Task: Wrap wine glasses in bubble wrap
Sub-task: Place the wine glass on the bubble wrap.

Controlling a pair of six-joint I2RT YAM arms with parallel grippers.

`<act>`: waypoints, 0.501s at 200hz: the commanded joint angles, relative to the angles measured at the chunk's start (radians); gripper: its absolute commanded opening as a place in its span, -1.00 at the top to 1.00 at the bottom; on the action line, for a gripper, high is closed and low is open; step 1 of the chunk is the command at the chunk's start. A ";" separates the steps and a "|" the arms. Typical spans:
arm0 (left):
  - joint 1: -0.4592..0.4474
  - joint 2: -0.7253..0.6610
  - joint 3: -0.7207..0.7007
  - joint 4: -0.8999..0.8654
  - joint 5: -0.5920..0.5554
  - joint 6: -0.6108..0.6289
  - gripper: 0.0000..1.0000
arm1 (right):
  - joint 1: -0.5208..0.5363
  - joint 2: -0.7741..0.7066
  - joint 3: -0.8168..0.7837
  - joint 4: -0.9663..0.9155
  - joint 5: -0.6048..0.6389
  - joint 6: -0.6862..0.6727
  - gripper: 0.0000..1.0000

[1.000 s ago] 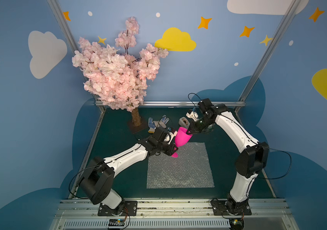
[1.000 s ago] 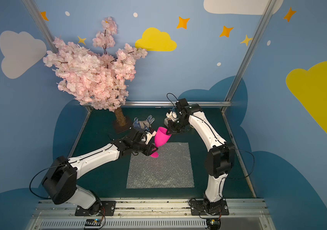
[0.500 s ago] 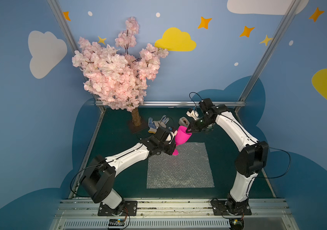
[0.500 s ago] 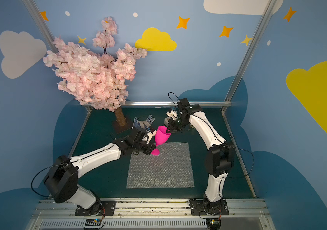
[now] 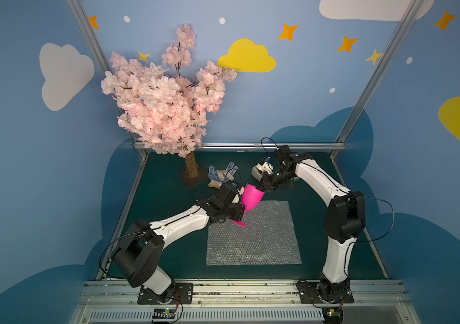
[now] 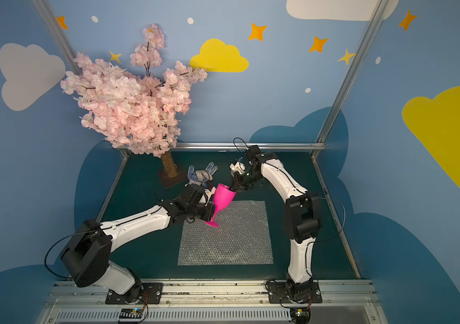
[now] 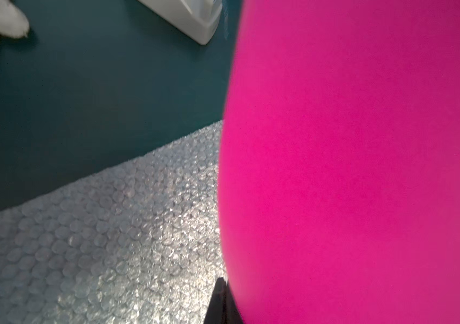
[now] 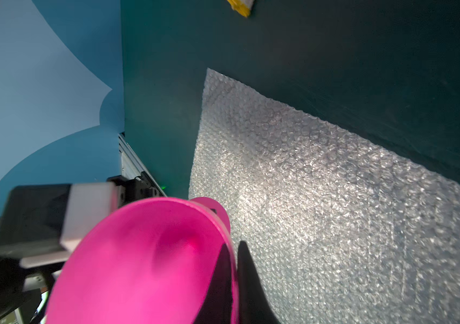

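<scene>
The pink goblet (image 5: pixel 252 198) hangs tilted above the far left corner of the bubble wrap (image 5: pixel 254 238). The right hand (image 5: pixel 261 190) pinches its rim, and the left hand (image 5: pixel 242 213) seems clenched on nothing, beside the stem. Better to lower the goblet, slowly.

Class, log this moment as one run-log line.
goblet: tilted, held at rim | left pincer: shut on nothing | right pincer: shut on rim | bubble wrap: flat, unfolded
</scene>
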 commanded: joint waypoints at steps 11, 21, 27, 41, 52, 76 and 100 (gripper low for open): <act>-0.023 -0.071 0.009 -0.059 0.008 -0.024 0.88 | 0.018 0.082 -0.029 0.011 -0.054 -0.056 0.99; -0.021 -0.098 0.010 -0.112 -0.018 -0.020 0.87 | 0.020 0.085 -0.031 -0.001 -0.040 -0.082 1.00; -0.019 -0.112 0.014 -0.150 -0.042 -0.018 0.86 | 0.019 0.086 -0.031 -0.012 -0.036 -0.094 1.00; -0.014 -0.144 0.021 -0.233 -0.109 -0.018 0.86 | 0.022 0.094 -0.021 -0.047 -0.022 -0.133 1.00; -0.005 -0.164 0.022 -0.281 -0.161 -0.025 0.85 | 0.034 0.109 -0.005 -0.092 -0.019 -0.177 1.00; 0.004 -0.200 0.026 -0.321 -0.190 -0.024 0.84 | 0.076 0.161 0.028 -0.166 -0.003 -0.243 1.00; 0.011 -0.216 0.023 -0.326 -0.192 -0.020 0.83 | 0.099 0.178 0.037 -0.178 -0.057 -0.273 1.00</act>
